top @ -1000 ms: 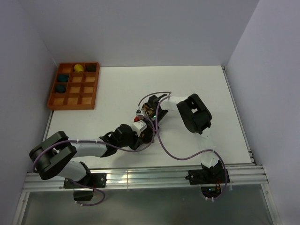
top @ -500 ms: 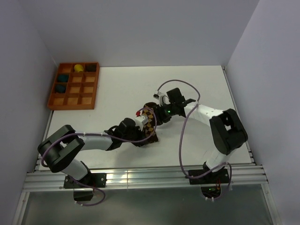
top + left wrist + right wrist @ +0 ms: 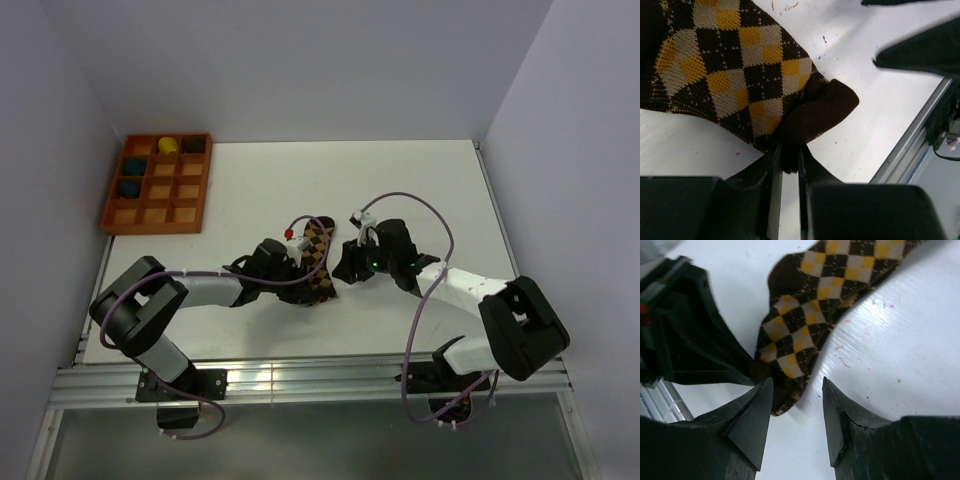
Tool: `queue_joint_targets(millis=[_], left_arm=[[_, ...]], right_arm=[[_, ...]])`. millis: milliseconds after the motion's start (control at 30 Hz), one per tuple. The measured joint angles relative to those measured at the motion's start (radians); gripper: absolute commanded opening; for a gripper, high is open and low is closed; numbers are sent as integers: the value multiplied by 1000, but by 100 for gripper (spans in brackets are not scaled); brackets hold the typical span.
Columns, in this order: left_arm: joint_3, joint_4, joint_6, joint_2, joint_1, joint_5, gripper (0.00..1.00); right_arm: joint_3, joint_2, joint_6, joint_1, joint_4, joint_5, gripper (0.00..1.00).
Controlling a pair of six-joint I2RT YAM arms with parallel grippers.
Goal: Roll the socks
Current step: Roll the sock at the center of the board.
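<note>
— White bench [image 3: 420,190] is being used; where are the socks [image 3: 318,250] being kept?
— At its middle, the dark-brown end being clamped by the left gripper [image 3: 787,162].
— And the right gripper [image 3: 796,390]?
— Its jaws are being held apart, just beside the fabric. Rolling is judged as only being set up; a grasp on the clamped end is being called for next.

No writing, label or number is legible in any view.
</note>
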Motion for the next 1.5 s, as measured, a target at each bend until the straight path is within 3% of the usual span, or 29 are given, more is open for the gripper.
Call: queue_joint_targets(millis=[533,900,1100,1167,1200,1233,1333,1500], left_arm=[[41,-60,16,36,50,103,0],[58,-129,51,41,102,167,0],[68,-146,61,49,112,188,0],[68,-151,61,49,116,191,0],[68,-153,61,49,118,192,0],[68,-154,61,48,120,192,0],[68,-172,61,40,129,184,8],[68,-227,59,1,139,115,34]], right_arm=[[-101,-84,-159,240,121,153,54],[-70,4,-253,367,77,280,52],[-38,36,-276,405,42,328,39],[-21,55,-282,417,30,343,32],[-12,67,-284,423,24,351,21],[-2,82,-289,429,19,357,17],[23,115,-291,442,8,370,1],[65,156,-288,451,1,375,0]])
